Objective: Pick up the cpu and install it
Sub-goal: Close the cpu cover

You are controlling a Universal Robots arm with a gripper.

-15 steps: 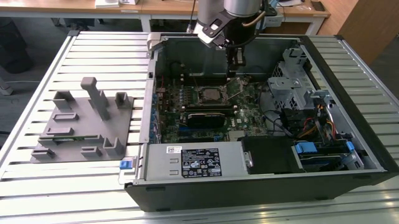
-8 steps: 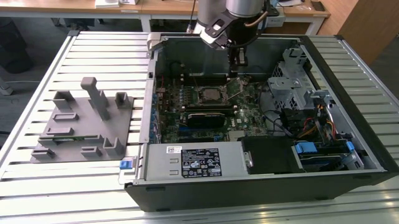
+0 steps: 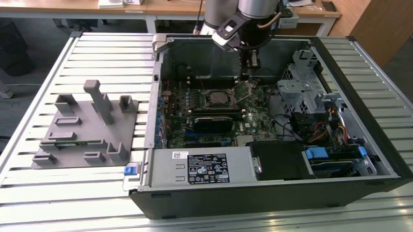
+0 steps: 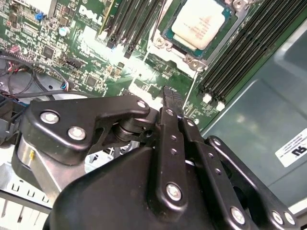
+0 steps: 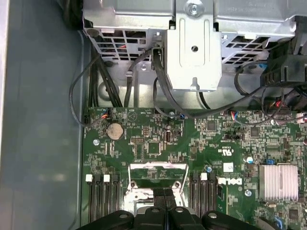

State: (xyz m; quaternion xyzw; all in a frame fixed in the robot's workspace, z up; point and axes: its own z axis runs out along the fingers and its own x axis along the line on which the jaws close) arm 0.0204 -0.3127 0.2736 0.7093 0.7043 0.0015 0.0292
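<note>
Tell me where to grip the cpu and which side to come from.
Probably take the cpu by two opposite edges of its raised metal top, coming straight down from above. It lies flat in the socket, face up, with memory slots close alongside, so a sideways approach looks blocked.

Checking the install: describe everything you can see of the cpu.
The cpu is a flat square chip with a pale silver metal top that bears faint print. It lies flat in its socket on the green board, with a metal frame around its edges. The gripper hangs apart from it and does not touch it.
</note>
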